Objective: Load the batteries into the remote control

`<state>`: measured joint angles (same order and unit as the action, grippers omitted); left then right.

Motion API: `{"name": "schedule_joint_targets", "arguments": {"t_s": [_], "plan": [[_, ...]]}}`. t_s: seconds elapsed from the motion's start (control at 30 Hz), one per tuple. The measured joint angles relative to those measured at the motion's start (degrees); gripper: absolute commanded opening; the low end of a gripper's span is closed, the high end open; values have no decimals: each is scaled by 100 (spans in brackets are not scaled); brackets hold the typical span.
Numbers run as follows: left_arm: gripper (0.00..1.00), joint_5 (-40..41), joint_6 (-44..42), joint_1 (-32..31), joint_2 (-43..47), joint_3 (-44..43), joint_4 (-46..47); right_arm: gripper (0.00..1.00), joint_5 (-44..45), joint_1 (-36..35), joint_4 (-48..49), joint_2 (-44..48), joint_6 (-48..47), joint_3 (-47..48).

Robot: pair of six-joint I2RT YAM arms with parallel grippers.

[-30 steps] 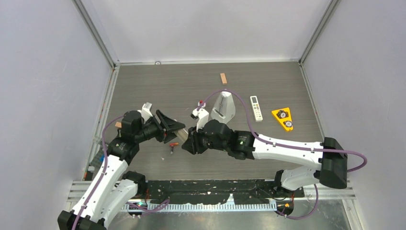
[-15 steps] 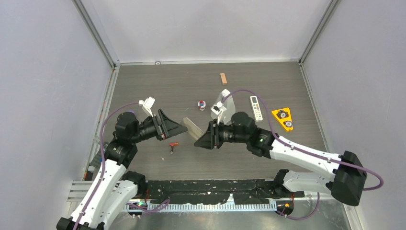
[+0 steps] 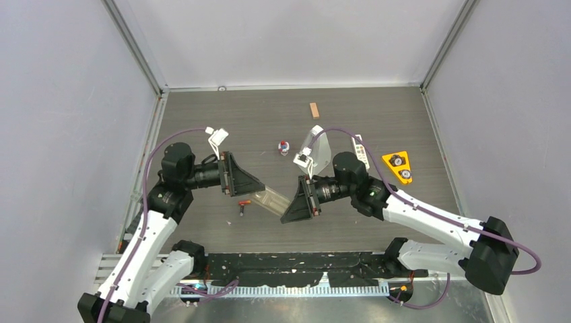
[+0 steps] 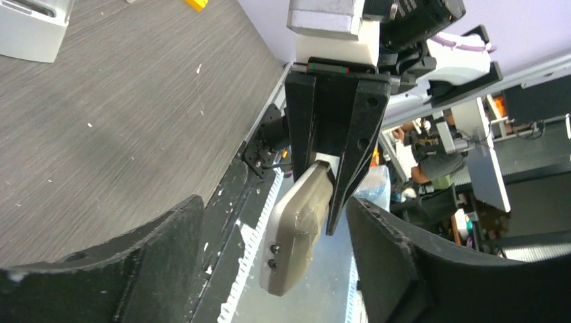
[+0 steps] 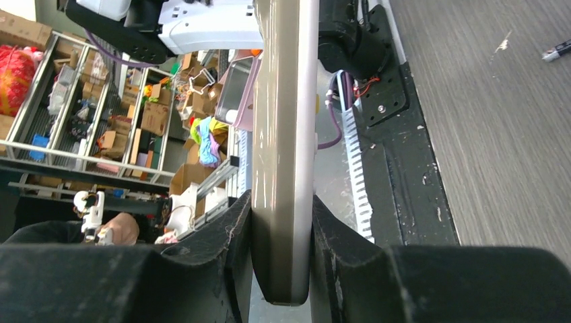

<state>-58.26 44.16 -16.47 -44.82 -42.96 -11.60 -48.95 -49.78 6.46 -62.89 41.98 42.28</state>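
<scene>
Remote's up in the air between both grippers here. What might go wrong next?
1. The right gripper clamps the remote control at one end only, above the table, so a knock may lever it loose.
2. The left gripper is wide open around the other end without touching it. Closing off-centre could twist the remote.
3. A battery lies on the table close by, and a dropped remote might scatter it.

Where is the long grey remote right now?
The remote control hangs mid-table in the top view, clamped by the right gripper, its free end between the open fingers of the left gripper.
</scene>
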Motion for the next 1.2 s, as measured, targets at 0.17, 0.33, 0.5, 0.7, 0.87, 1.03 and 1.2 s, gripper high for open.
{"name": "schedule_joint_targets", "arguments": {"t_s": [0.17, 0.33, 0.5, 0.7, 0.87, 1.03, 1.2], "plan": [[70, -361, -273, 0, -4, -39, -199, 5, -208, 7, -4, -52, 2, 44], [70, -726, -382, 0, 179, 48, -208, 5, -273, 9, -4, -160, 26, 46], [71, -953, -459, -2, 219, 125, -240, 5, -385, 11, 39, -286, 31, 46], [58, -999, -721, -7, 205, 138, -516, 5, -525, 13, 197, -514, 48, 66], [48, -979, -927, -42, 87, 138, -793, 5, -627, 13, 247, -623, 46, 122], [34, -973, -1067, -111, 31, 138, -970, 5, -649, 13, 258, -680, 42, 173], [0, -992, -1145, -146, -85, 116, -1099, 12, -739, 15, 162, -767, -92, 251]]}}
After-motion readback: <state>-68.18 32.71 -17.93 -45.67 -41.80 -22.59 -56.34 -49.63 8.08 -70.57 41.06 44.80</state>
